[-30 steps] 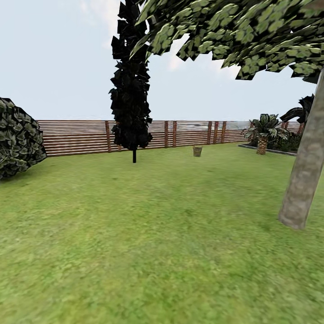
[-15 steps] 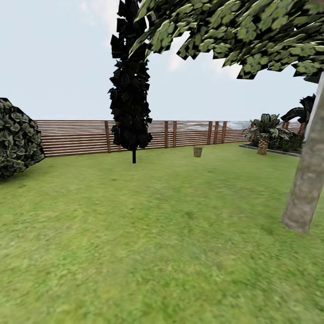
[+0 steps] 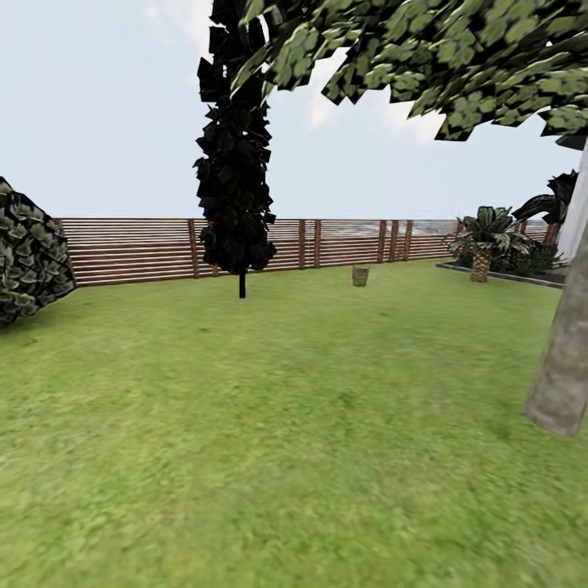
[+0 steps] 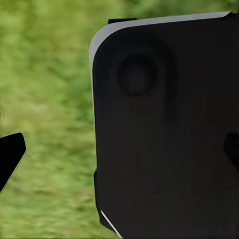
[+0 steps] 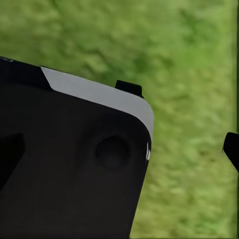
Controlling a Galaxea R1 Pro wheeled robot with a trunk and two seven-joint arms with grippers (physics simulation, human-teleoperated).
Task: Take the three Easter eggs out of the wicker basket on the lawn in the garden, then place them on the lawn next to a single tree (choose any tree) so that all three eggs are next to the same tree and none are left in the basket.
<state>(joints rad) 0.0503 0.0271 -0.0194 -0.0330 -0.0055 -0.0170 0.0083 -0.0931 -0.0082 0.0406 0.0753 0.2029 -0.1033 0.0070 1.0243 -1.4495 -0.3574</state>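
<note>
Out on the lawn [image 3: 269,425] with the basket [image 3: 360,275] far off, small, standing upright near the fence [image 3: 139,249], right of the dark conifer [image 3: 235,155]. Long axis vertical, mouth up, base narrower by the look of it. Eggs too small to make out from here; presumably inside, can't confirm. Nearest tree [image 3: 563,367] close on the right, thick grey-brown trunk leaning slightly, canopy spreading overhead. Shrub [image 3: 28,253] far left, palm [image 3: 483,245] far right beside a bed. Judging the handling: eggs likely light, smooth, rounded, prone to slipping or rolling, so best pinched gently across the short middle with the long axis crossing the fingers. Wicker probably stiff but light, liable to tip if nudged at the rim, so reach straight down through the mouth. Left hand [image 4: 119,149]: dark fingertip [image 4: 10,154] at each edge of the wrist view, spread wide, nothing between them but a black body panel and grass beyond. Right hand [image 5: 119,149]: same story, fingertips [image 5: 231,147] wide apart, holding nothing. Long drive across grass yet to cover.
</note>
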